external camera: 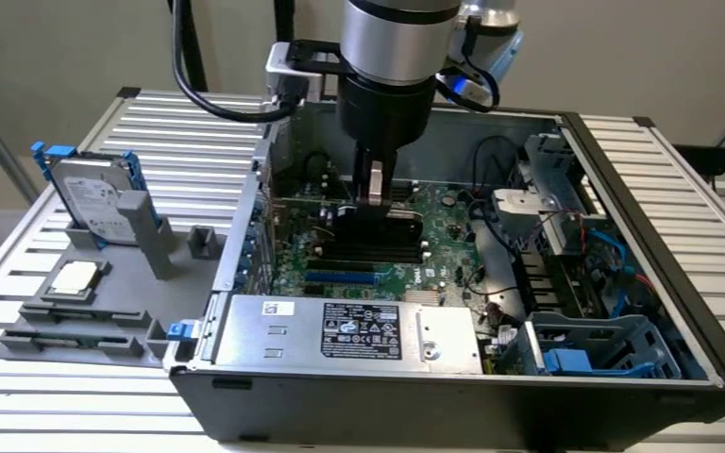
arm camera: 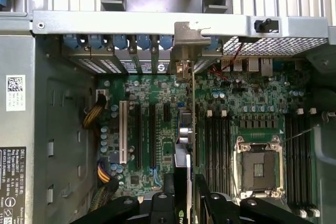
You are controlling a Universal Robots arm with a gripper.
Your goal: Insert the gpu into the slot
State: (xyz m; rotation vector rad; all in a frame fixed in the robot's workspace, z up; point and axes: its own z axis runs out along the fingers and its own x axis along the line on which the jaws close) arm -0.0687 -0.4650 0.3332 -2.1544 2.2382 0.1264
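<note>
Above the motherboard (arm camera: 247,95), pincer (arm camera: 185,186) clasps thin, black, edge-on gpu (external camera: 381,228).

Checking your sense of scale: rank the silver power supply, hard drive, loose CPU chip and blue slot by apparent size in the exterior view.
1. silver power supply
2. hard drive
3. CPU chip
4. blue slot, thinner though longer than the chip.

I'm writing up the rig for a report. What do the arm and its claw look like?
The arm ends in a shiny silver cylinder, then a black cylindrical section narrowing to the slim claw. A blue cap sits beside it, and thick black cables loop off the arm. In the wrist view the fingers are black linkages with round pivot bolts.
</note>
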